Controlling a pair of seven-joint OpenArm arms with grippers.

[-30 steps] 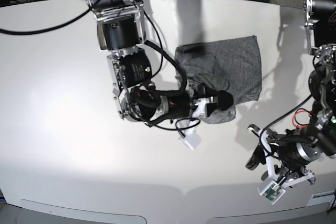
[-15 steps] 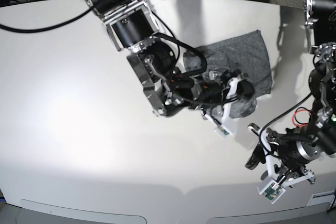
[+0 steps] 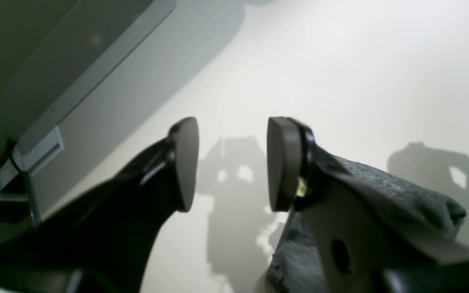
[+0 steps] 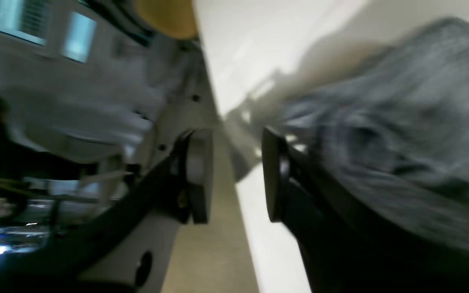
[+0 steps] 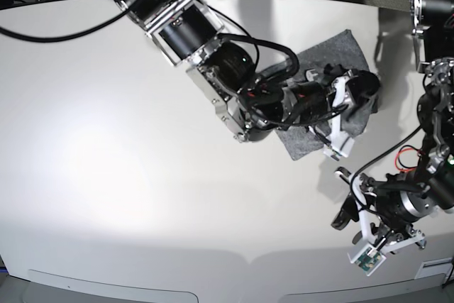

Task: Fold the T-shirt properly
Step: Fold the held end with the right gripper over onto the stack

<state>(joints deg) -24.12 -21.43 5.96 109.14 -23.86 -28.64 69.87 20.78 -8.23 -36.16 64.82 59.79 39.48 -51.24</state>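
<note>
The grey T-shirt (image 5: 332,53) lies as a small folded bundle at the table's far right, partly hidden under my right arm. My right gripper (image 5: 367,101) hovers over the bundle's right edge. In the blurred right wrist view this gripper (image 4: 236,175) stands open with nothing between its fingers, and the wrinkled T-shirt (image 4: 401,122) fills the space beside the right finger. My left gripper (image 5: 345,200) sits near the front right, well apart from the shirt. In its wrist view the left gripper (image 3: 232,162) is open over bare table.
The white table (image 5: 106,140) stretches wide to the left of the shirt. Its front edge and a grey panel (image 3: 35,134) show close to the left gripper. Red and black cables (image 5: 404,157) and the left arm's links (image 5: 436,104) crowd the right side.
My right arm swept to the right, carrying the shirt's lower edge across, and its jaws have now opened off the fabric. The bundle sits further right. The left arm stayed put.
</note>
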